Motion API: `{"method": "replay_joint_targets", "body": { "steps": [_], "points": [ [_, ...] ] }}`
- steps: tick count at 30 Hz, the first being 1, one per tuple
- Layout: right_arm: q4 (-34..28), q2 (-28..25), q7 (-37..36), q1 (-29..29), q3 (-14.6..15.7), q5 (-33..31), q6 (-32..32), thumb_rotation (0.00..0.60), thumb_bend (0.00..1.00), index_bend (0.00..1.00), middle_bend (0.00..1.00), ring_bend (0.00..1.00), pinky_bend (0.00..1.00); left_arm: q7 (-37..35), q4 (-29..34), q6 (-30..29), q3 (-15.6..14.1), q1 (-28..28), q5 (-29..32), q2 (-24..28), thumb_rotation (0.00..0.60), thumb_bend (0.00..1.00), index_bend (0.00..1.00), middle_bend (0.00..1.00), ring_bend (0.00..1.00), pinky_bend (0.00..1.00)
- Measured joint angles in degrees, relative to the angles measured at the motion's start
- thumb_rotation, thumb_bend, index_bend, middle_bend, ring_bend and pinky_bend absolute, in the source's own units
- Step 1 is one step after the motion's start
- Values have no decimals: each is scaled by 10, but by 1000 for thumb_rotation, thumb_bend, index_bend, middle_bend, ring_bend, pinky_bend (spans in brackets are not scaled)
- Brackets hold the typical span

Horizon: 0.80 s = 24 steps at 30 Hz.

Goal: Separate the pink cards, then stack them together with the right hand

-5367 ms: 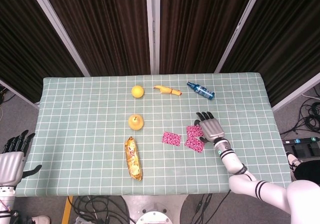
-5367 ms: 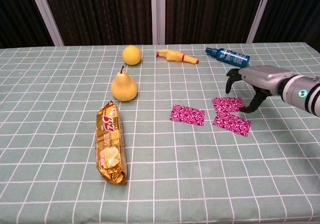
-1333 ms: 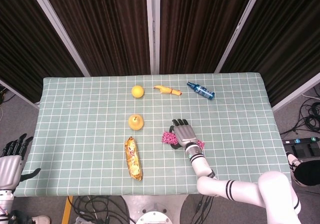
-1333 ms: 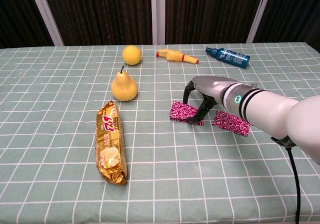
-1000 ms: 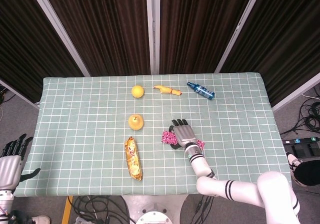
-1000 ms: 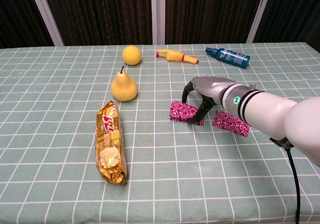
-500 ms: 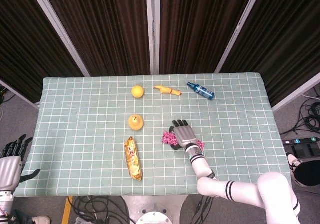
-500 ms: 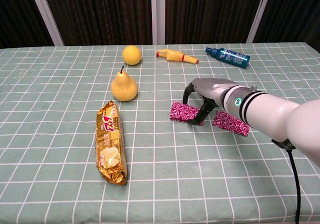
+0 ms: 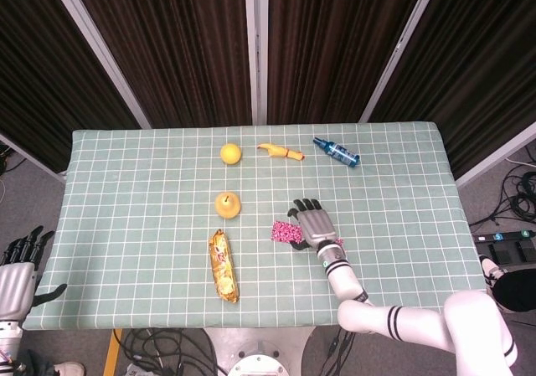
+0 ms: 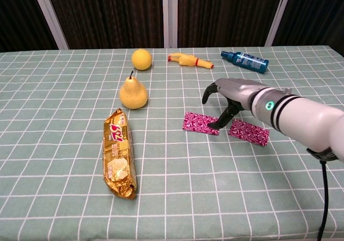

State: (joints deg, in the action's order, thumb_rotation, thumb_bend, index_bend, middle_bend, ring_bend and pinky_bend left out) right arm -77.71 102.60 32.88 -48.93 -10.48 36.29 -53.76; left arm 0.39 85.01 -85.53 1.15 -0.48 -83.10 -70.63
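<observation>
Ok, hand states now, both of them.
Left hand: open, holds nothing, off the table's left edge.
Right hand: open, above the pink cards.

Your right hand [image 10: 232, 99] is silver-grey with black fingers [image 10: 207, 96] — its white forearm carries black bands and a small green light; the left hand [image 9: 17, 275] matches.

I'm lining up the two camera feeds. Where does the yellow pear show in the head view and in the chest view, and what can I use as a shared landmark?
Head view: the pear sits a little left of centre on the table, just above the gold snack packet.
Chest view: the pear is left of centre, upright, stem up, beyond the same packet.
Shared landmark: the gold snack packet, directly on the robot's side of the pear in both views.
</observation>
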Motion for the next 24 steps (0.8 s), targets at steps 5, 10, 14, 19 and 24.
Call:
{"method": "replay_joint_targets", "body": {
  "steps": [5, 10, 14, 19, 24],
  "points": [
    [-42, -49, -35, 43, 11, 11, -22, 506, 175, 254, 75, 0, 0, 1, -1, 2, 1, -4, -5, -1, 600, 6, 163, 156, 126, 136],
    [-74, -82, -46, 74, 34, 24, -35, 505, 176, 267, 75, 0, 0, 7, 6, 0, 2, -7, -12, 2, 600, 6, 163, 156, 126, 136],
    [-81, -86, -41, 82, 49, 26, -34, 504, 175, 276, 75, 0, 0, 12, 13, -2, 1, -8, -14, 4, 600, 6, 163, 156, 126, 136],
    [-69, -77, -37, 86, 54, 22, -28, 509, 175, 280, 75, 0, 0, 15, 17, -2, -1, -6, -14, 5, 600, 5, 163, 156, 126, 136],
    [-41, -61, -34, 87, 53, 20, -23, 511, 175, 280, 76, 0, 0, 13, 17, -2, -2, -5, -13, 6, 600, 6, 163, 156, 126, 136]
  ]
}}
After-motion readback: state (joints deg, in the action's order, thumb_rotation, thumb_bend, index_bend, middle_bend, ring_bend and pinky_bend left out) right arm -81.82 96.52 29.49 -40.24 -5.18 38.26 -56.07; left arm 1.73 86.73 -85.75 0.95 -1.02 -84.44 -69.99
